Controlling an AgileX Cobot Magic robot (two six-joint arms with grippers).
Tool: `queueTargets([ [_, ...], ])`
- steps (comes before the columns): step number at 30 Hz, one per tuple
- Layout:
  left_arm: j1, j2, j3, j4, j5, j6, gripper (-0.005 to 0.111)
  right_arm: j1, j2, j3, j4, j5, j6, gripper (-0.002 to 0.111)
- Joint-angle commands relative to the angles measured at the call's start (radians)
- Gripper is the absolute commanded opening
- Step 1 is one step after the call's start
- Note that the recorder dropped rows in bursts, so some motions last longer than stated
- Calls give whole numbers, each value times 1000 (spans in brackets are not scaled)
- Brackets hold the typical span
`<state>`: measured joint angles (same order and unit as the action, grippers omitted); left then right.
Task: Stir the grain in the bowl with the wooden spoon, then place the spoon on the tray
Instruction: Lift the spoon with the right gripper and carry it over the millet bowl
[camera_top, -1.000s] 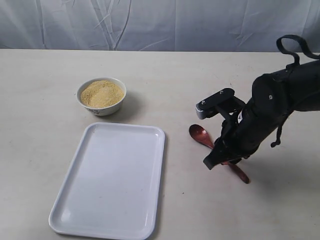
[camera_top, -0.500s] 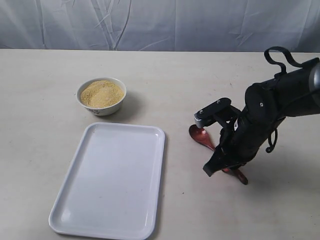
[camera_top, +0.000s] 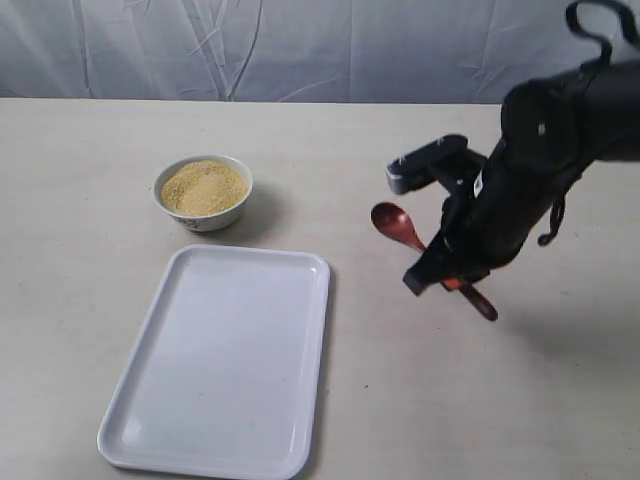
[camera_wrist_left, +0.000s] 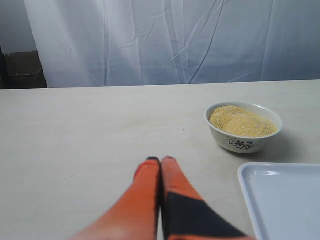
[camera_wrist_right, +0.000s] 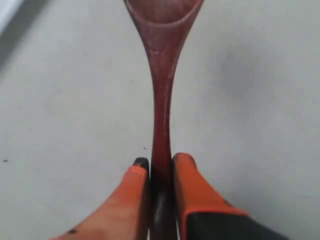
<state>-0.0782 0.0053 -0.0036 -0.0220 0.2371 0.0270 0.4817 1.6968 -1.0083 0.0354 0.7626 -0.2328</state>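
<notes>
Although the table (camera_top: 110, 140) fills the whole scene, only its middle matters: the tray (camera_top: 220, 370) lies bare at the lower left of the exterior view, and the bowl (camera_top: 207, 221) stands just beyond its far left corner, near it but apart. Well apart from both, on the right, the right arm (camera_top: 540, 170) leans over the table with the right gripper (camera_top: 447, 279) clamped on the wooden spoon (camera_top: 398, 226). The right wrist view shows the orange fingers (camera_wrist_right: 135, 195) pinching the thin handle behind the scoop, whose end is turned toward the bowl. The spoon seems to hang clear of the table, though the pictures do not settle it. The left gripper (camera_wrist_left: 160, 162) has its fingers pressed together on nothing, and the exterior view does not show it. The grain (camera_top: 203, 187) is heaped nearly to the bowl's rim and looks undisturbed, so stirring is probably the step ahead. Trouble could come three ways. The glossy, tapering handle may swivel or slip in so narrow a pinch. A scoop arriving low may knock the small bowl aside. A deep or quick stir may push granules over the rim onto the table.
</notes>
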Motion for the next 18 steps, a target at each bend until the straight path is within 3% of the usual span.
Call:
queueTargets([
  [1,-3,-5,4,-1,-6,0,0,-3,-47,-180,47,173,-40,-1],
  [7,-3,-5,4,-1,-6,0,0,19,39,-420,176,279,-179,-1],
  [18,-3,-5,4,-1,-6,0,0,161,461,-948,124,458,-248,-1],
])
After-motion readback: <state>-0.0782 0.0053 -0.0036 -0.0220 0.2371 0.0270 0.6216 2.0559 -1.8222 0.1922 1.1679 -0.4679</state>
